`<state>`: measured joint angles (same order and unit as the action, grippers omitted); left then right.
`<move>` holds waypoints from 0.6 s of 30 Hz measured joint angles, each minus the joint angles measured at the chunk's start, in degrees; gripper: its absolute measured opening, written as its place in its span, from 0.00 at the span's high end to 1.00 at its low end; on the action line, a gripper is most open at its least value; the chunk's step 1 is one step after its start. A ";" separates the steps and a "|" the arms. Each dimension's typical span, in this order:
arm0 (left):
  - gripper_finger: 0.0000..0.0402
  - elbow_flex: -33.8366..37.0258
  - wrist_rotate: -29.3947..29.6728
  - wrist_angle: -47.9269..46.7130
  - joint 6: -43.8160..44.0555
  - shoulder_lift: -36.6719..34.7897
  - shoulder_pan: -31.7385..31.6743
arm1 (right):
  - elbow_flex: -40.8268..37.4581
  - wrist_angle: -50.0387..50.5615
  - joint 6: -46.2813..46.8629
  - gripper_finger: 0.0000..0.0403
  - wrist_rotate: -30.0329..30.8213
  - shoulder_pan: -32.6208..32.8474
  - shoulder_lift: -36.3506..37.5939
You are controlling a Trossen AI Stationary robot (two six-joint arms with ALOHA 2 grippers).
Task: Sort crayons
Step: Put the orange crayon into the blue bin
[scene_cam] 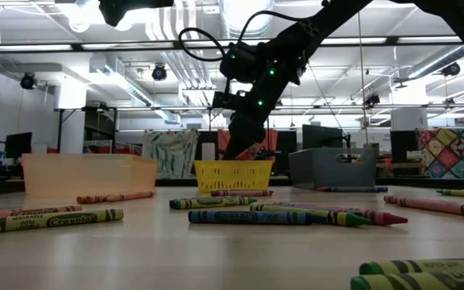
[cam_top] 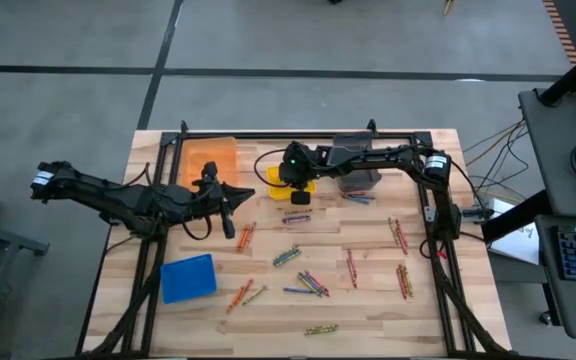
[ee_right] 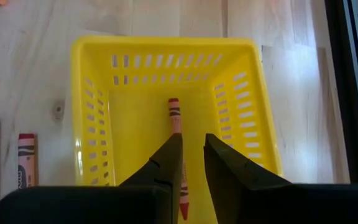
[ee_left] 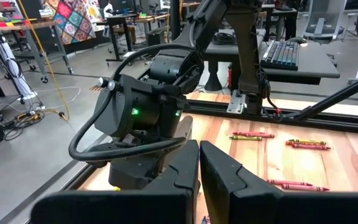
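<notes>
Our right gripper (ee_right: pixel 190 155) hangs over the yellow bin (ee_right: pixel 92 124), fingers slightly parted; only the right wrist view shows the one red crayon (ee_right: pixel 178 149) between them, lengthwise, tip down-frame. Left gripper (cam_top: pixel 228 226) sits closed at centre-left. Other crayons (cam_top: pixel 308 285) scatter across the table (cam_top: pixel 368 310).

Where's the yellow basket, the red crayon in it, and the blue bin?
yellow basket (ee_right: pixel 92 155): right wrist view, on its left wall.
red crayon (ee_right: pixel 174 115): right wrist view, on its upper wrapper.
blue bin (cam_top: pixel 188 277): high view, on its middle.
</notes>
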<state>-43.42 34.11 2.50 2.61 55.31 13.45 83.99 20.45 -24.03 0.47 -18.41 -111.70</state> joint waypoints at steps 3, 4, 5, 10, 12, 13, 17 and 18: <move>1.00 0.00 0.00 0.00 0.00 0.00 0.00 | -0.04 0.21 0.23 0.85 0.02 0.00 0.33; 1.00 0.00 0.00 0.00 0.02 0.00 0.01 | -0.04 0.32 0.47 0.85 0.02 0.00 0.57; 1.00 0.00 0.00 0.00 0.02 0.00 0.01 | -0.04 0.30 0.77 0.85 -0.10 0.00 0.97; 1.00 0.00 -0.08 -0.02 0.40 0.00 0.00 | -0.28 0.71 1.53 0.85 -0.94 0.66 3.87; 1.00 0.00 -0.09 -0.01 0.91 0.00 0.00 | -0.82 0.73 1.93 0.85 -1.98 1.23 5.23; 1.00 0.00 -0.09 -0.02 0.95 0.00 0.02 | -1.06 0.84 2.13 0.85 -2.52 1.56 5.78; 1.00 0.00 -0.13 -0.15 1.75 0.00 0.00 | -3.62 0.02 3.25 0.85 -3.50 2.77 9.27; 1.00 0.00 -0.15 -0.38 1.92 0.00 0.01 | -4.71 -0.42 3.52 0.85 -3.51 3.09 10.27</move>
<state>-43.42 33.95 2.12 4.53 55.31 13.46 79.27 20.03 -20.51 -3.04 -15.33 -101.43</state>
